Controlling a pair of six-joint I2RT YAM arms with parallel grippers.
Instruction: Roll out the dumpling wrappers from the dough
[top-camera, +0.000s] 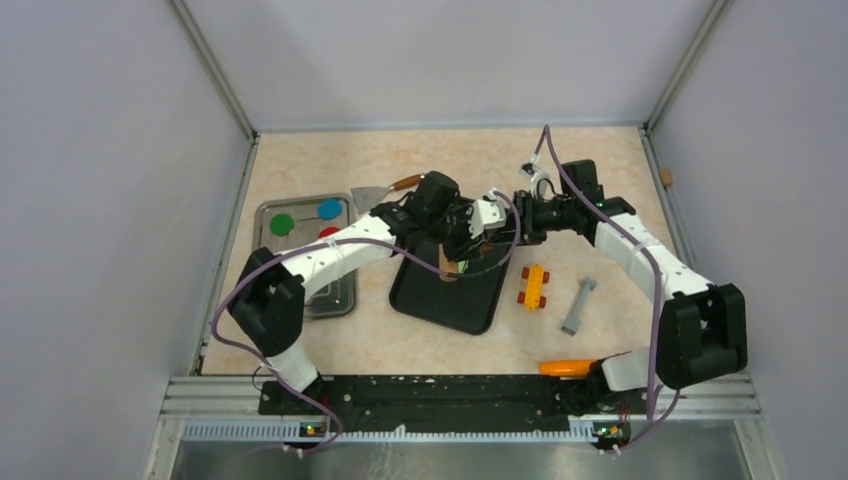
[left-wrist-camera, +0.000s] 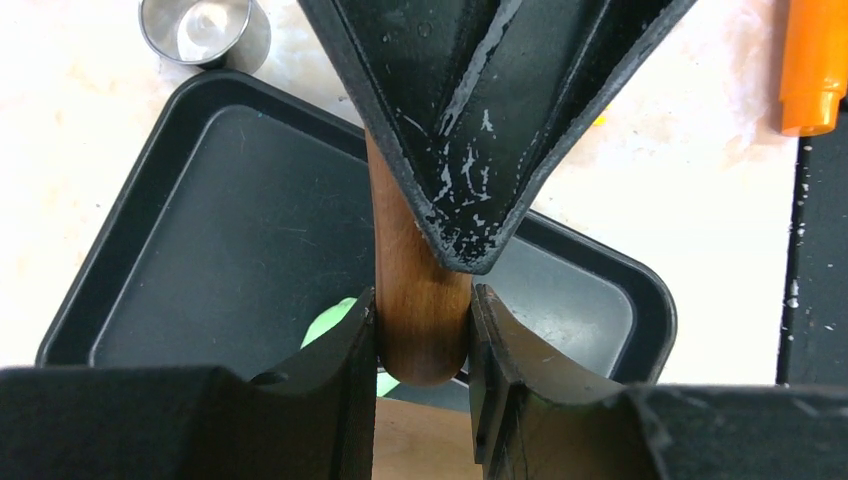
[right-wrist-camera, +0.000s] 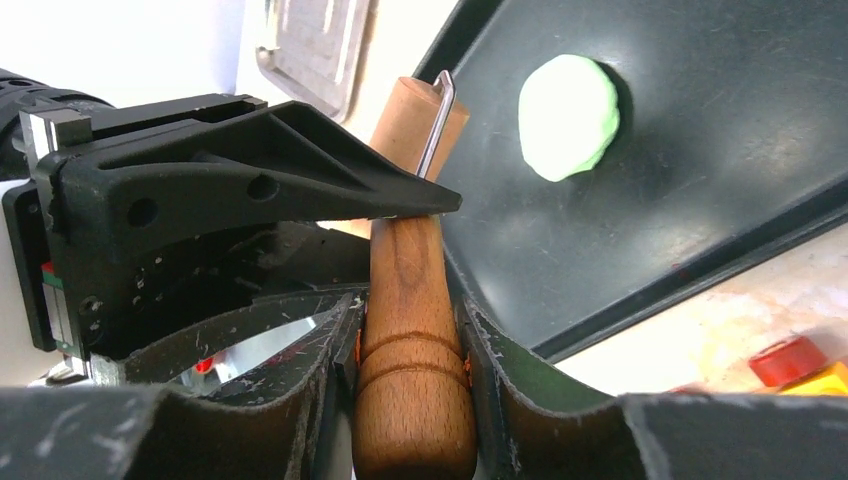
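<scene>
Both grippers hold one wooden rolling pin (right-wrist-camera: 412, 300) over the black tray (top-camera: 470, 300). My left gripper (left-wrist-camera: 422, 330) is shut on one wooden end (left-wrist-camera: 420, 300); it also shows in the top view (top-camera: 452, 250). My right gripper (right-wrist-camera: 412, 340) is shut on the grooved handle; it also shows in the top view (top-camera: 500, 228). The dough (right-wrist-camera: 568, 115) is a flattened lime-green blob on the tray, beyond the pin and apart from it. It peeks out by my left finger (left-wrist-camera: 328, 322). A round green disc (top-camera: 283, 224) lies in the metal tray (top-camera: 335, 300).
Blue (top-camera: 329, 208) and red (top-camera: 330, 232) discs share the metal tray. A scraper (top-camera: 375, 196) lies behind it. A metal ring cutter (left-wrist-camera: 197, 27), a yellow-red toy (top-camera: 533, 287), a grey tool (top-camera: 578, 305) and an orange tool (top-camera: 568, 367) lie around the black tray.
</scene>
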